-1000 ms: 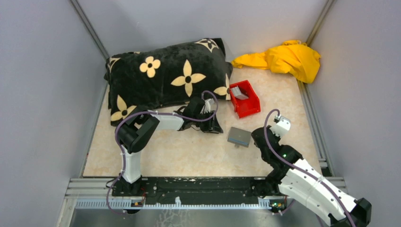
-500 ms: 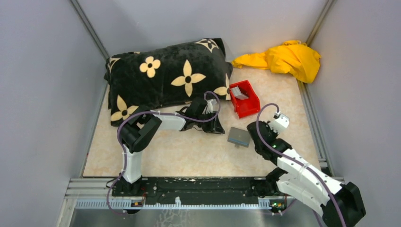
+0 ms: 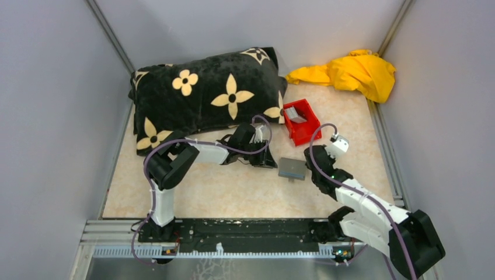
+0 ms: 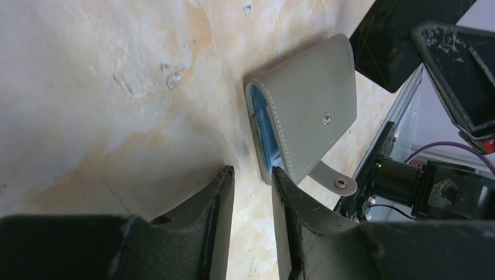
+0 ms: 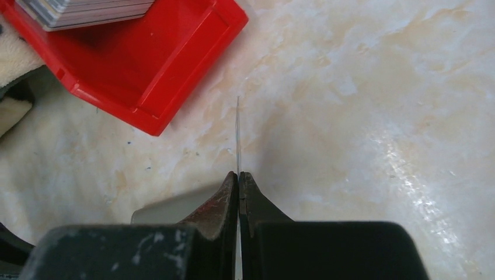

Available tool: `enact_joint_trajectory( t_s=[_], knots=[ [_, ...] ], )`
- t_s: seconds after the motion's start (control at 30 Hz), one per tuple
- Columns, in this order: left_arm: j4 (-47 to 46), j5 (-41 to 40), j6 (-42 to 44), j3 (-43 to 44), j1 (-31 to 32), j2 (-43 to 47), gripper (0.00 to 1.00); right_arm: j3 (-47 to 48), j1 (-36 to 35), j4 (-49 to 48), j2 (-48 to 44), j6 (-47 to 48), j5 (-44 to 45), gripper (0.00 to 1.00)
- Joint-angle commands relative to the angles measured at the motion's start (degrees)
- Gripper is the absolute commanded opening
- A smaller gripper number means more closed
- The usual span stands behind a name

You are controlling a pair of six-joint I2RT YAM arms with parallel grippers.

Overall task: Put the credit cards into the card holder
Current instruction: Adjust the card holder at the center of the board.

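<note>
The grey card holder point(image 3: 291, 168) lies on the marbled table between both arms. In the left wrist view the card holder point(image 4: 309, 111) gapes slightly, blue lining showing, its snap strap loose. My left gripper point(image 4: 251, 175) is open, low over the table, nothing between its fingers; its right fingertip point(image 4: 279, 175) is at the holder's open edge. My right gripper point(image 5: 239, 174) is shut on one thin credit card point(image 5: 237, 131), seen edge-on, just right of the holder point(image 5: 166, 211). More credit cards point(image 5: 87, 11) are stacked in the red bin point(image 5: 157, 70).
The red bin point(image 3: 309, 131) stands just beyond the holder. A black flowered pillow point(image 3: 204, 93) fills the back left, and a yellow cloth point(image 3: 350, 73) lies at the back right. Grey walls close in both sides.
My right arm has swung left and forward, bringing the held card close to the holder. The holder has shifted slightly left. My left gripper's jaws have narrowed a little.
</note>
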State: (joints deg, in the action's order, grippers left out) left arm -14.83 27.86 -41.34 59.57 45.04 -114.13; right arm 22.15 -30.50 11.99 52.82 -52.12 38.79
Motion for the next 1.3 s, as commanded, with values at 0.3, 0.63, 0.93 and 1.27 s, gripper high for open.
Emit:
enact_joint_trajectory(
  t_s=[0.3, 0.63, 0.93, 1.27],
  knots=[
    [0.2, -5.2, -1.0, -12.3, 2.3, 8.8, 0.37, 1.4, 0.6, -16.0, 7.0, 3.5, -10.8, 0.0],
    [0.3, -7.6, -3.0, -16.9, 4.3, 14.1, 0.37, 3.1, -0.5, -24.4, 14.0, 4.1, -17.2, 0.0],
    [0.6, -8.9, -4.5, -16.5, 8.3, 14.1, 0.37, 5.3, -3.8, -26.9, 17.5, 4.0, -17.4, 0.0],
    [8.1, -14.0, -4.4, -15.2, 10.1, 21.1, 0.37, 7.1, -4.8, -18.4, 5.2, 10.7, -10.0, 0.0]
  ],
)
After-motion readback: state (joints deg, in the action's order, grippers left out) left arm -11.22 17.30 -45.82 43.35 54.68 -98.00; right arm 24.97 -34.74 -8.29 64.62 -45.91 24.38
